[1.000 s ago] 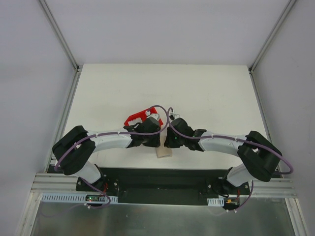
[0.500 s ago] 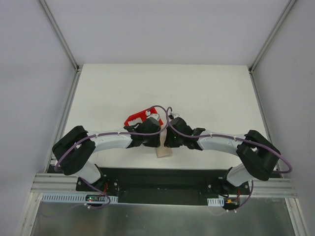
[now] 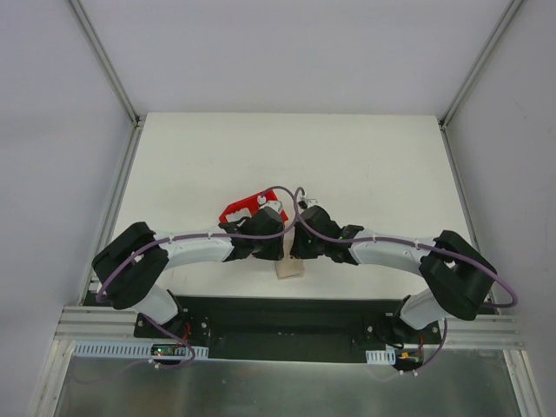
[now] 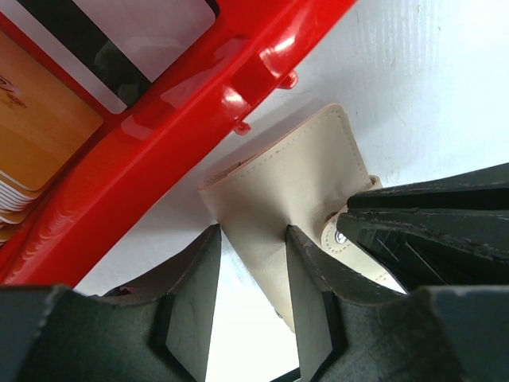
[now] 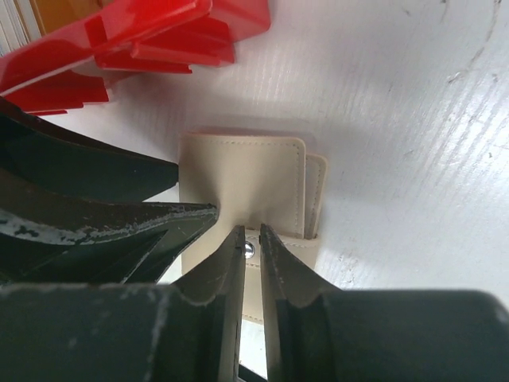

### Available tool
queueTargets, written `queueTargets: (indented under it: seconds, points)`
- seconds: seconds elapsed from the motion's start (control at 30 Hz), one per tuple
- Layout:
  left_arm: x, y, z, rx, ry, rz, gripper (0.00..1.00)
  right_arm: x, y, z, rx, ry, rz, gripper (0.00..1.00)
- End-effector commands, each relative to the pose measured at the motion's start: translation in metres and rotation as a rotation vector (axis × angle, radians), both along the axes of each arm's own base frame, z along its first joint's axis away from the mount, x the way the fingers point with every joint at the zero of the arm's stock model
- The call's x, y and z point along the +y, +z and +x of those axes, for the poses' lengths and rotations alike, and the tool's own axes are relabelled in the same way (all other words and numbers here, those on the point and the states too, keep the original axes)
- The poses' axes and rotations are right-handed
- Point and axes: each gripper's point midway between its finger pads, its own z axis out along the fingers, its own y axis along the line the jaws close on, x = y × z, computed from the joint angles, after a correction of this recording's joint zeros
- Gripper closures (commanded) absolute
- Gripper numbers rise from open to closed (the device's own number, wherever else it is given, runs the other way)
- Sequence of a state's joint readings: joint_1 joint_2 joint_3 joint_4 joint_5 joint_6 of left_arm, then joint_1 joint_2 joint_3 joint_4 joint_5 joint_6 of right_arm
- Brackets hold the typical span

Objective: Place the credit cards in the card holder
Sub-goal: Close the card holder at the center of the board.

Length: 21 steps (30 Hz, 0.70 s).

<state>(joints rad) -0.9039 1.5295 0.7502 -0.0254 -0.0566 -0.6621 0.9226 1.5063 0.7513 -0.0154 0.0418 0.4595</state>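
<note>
Well, hardly anything has moved in the last second: both arms stay hunched together over the card holder [image 3: 289, 269], which lies where it was, at the near middle of the table [image 3: 347, 165], just on the near side of the red bin [image 3: 239, 211]. The right claw [image 5: 250, 239] is pressed nearly together, pinching the holder's little strap right at its stud [image 5: 249, 249]. The left claw [image 4: 253, 263] stands spread, one corner of the holder lying in the gap against its right finger, with bare table showing in the rest of the gap, so it looks more like steadying than gripping. The holder seems to be folded shut, to my eye. The credit cards [image 4: 119, 56] sit in the bin just left of the middle, none lifted out. I'd say the pair are stuck working at the snap, and until it opens no card can go in.
</note>
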Motion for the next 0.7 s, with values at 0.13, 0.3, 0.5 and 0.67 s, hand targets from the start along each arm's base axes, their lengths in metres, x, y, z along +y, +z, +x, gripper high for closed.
queueTargets:
  seconds: [0.13,0.3,0.5,0.67]
  points:
    - [-0.02,0.025,0.01,-0.062,-0.05,-0.04,0.62,-0.004,0.014,0.006,-0.04,-0.013,0.013,0.84]
    - [-0.019,0.023,0.006,-0.051,-0.062,-0.041,0.62,-0.006,0.02,0.006,-0.055,-0.014,0.029,0.83]
    - [-0.017,0.023,-0.001,-0.032,-0.075,-0.048,0.61,-0.003,0.026,0.002,-0.044,0.0,0.059,0.82]
    - [-0.014,0.019,0.0,-0.033,-0.063,-0.033,0.61,-0.006,0.025,-0.003,-0.034,-0.009,0.073,0.81]
